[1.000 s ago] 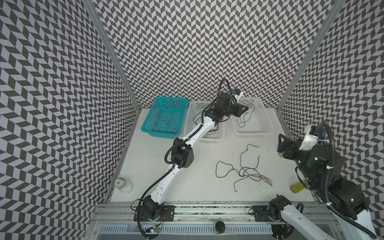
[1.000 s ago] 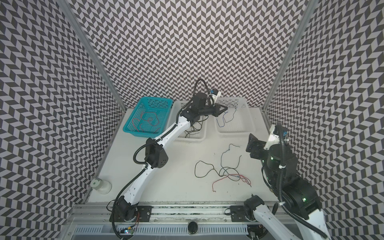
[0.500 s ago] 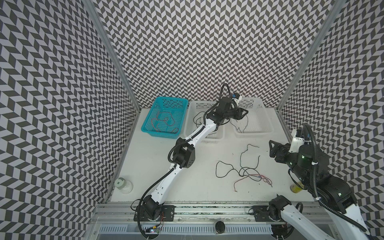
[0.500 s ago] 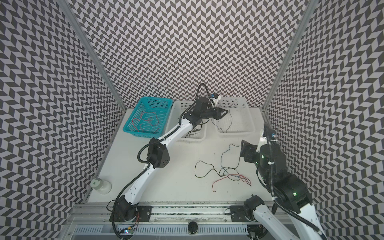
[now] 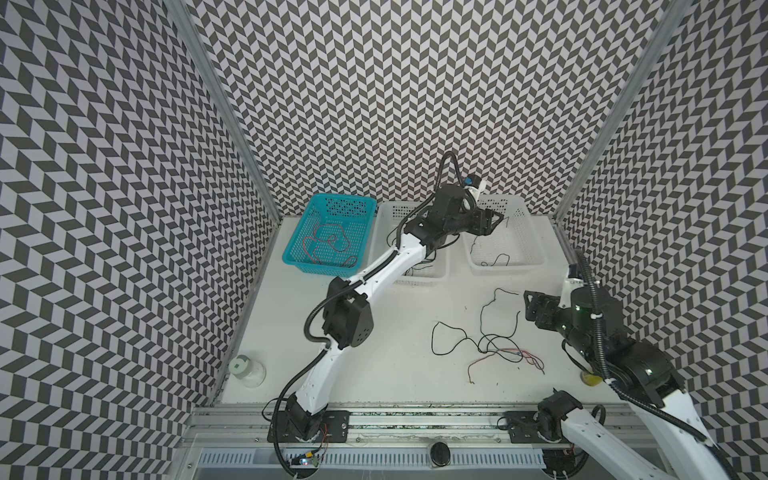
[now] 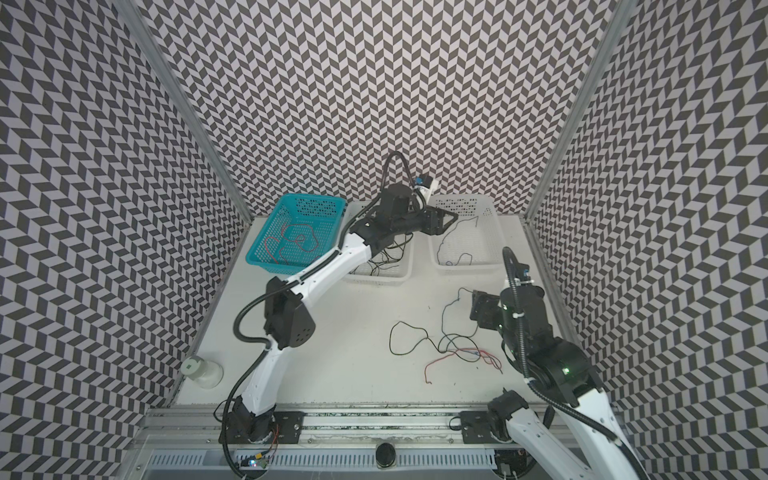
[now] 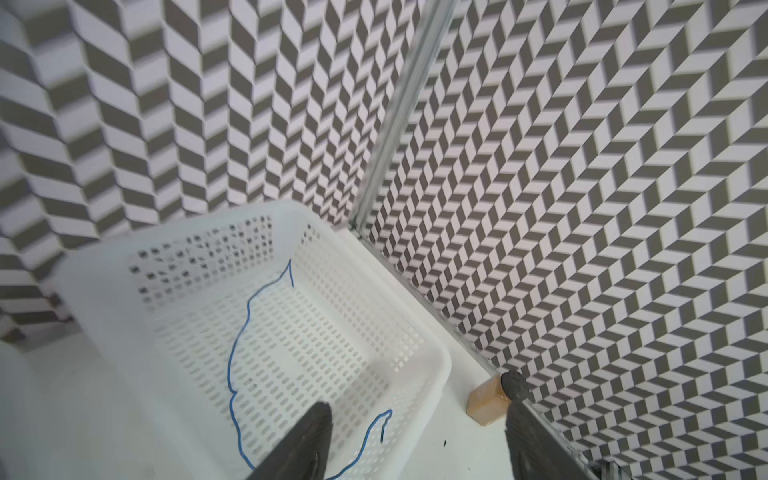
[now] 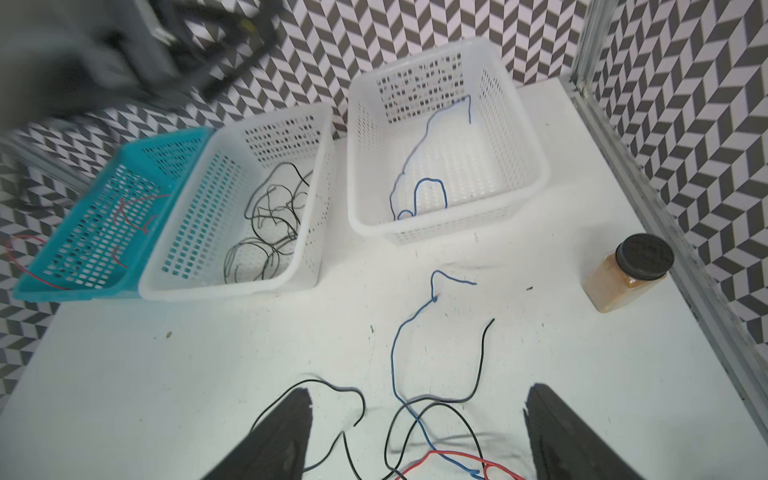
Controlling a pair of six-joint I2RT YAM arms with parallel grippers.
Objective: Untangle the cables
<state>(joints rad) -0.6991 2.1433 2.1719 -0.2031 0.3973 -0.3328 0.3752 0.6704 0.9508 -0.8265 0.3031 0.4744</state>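
A loose tangle of black, blue and red cables (image 5: pixel 494 345) (image 6: pixel 453 345) lies on the white table right of centre. My right gripper (image 5: pixel 534 309) (image 8: pixel 419 392) hovers open high over its right side, with the crossed strands (image 8: pixel 432 419) below its fingers and nothing held. My left gripper (image 5: pixel 496 220) (image 7: pixel 415 409) stands open above the right white basket (image 5: pixel 536 245) (image 7: pixel 432 361), holding nothing. A blue cable (image 7: pixel 239 340) (image 8: pixel 415 153) lies in that basket. Black cables (image 8: pixel 270 208) fill the middle white basket (image 8: pixel 232 286). Red cables (image 5: pixel 328 245) lie in the teal basket (image 5: pixel 328 199).
A spice jar with a black lid (image 8: pixel 623 274) (image 7: pixel 486 401) stands by the right wall between the basket and my right arm. A white lidded jar (image 5: pixel 247 370) sits at the table's front left. The three baskets line the back edge.
My left gripper opened and let go of the blue cable, which now lies in the right white basket. My right arm swung leftward and forward over the tangle.
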